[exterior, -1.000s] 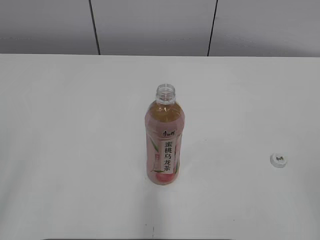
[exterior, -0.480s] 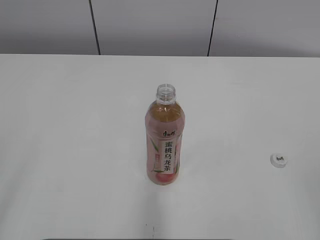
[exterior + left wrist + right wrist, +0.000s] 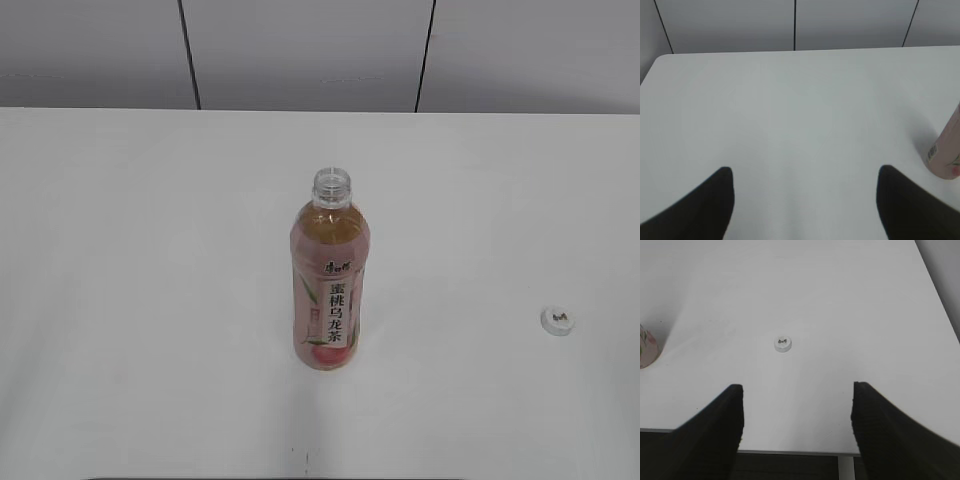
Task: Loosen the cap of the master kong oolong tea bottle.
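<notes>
White surface (image 3: pixel 150 300) against a grey panelled wall with dark seams. One bottle (image 3: pixel 329 275), one cap (image 3: pixel 557 320), two pincers.

Bottle stands upright mid-surface, neck open, no cap on it. The cap lies flat on the surface, well apart from the bottle, top face up. So judging from the layout the loosening is already done; cap is fully off, not just cracked.

Left pincer (image 3: pixel 805 200): spread wide, holding nothing. The bottle base (image 3: pixel 946 152) sits ahead and off to its right, clear of the right finger. Right pincer (image 3: pixel 797 425): also spread wide, empty. The cap (image 3: pixel 783 343) lies ahead of it, roughly centred between the fingers but clear of them; the bottle base (image 3: pixel 647 351) is far off to its left, at the edge of view.

Handling, my read:
- Bottle is nearly full, so moderately heavy and bottom-stable, but tall and slim, so a side push high up would tip it. With no cap on it, a tip means a spill.
- Thin clear plastic wall, probably gives under squeeze; hard clamp on the open bottle could push tea up the neck. Hold mid-body on the label band, light force.
- Label film looks smooth, likely slippery.
- Cap is tiny, light, rigid; it looks low enough to skid when nudged. Take it across the rim, fingers coming straight down.
</notes>
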### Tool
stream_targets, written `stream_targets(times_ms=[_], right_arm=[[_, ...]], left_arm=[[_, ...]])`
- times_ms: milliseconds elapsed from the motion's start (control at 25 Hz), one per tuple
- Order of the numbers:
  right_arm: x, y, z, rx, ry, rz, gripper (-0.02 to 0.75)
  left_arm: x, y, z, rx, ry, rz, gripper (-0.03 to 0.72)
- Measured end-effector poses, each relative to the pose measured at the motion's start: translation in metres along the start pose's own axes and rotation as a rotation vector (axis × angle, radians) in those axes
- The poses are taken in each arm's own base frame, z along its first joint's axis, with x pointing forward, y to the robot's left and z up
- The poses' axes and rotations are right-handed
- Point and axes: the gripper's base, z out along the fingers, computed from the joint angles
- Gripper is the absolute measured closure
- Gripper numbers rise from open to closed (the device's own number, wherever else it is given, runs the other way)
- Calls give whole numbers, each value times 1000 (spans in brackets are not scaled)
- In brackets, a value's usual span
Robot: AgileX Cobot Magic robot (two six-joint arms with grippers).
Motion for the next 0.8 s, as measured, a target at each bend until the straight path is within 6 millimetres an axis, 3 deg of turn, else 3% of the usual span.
stream_targets(times_ms=[800], right_arm=[[0,0,0,-1,0,0,225]], left_arm=[[0,0,0,0,0,0,197]])
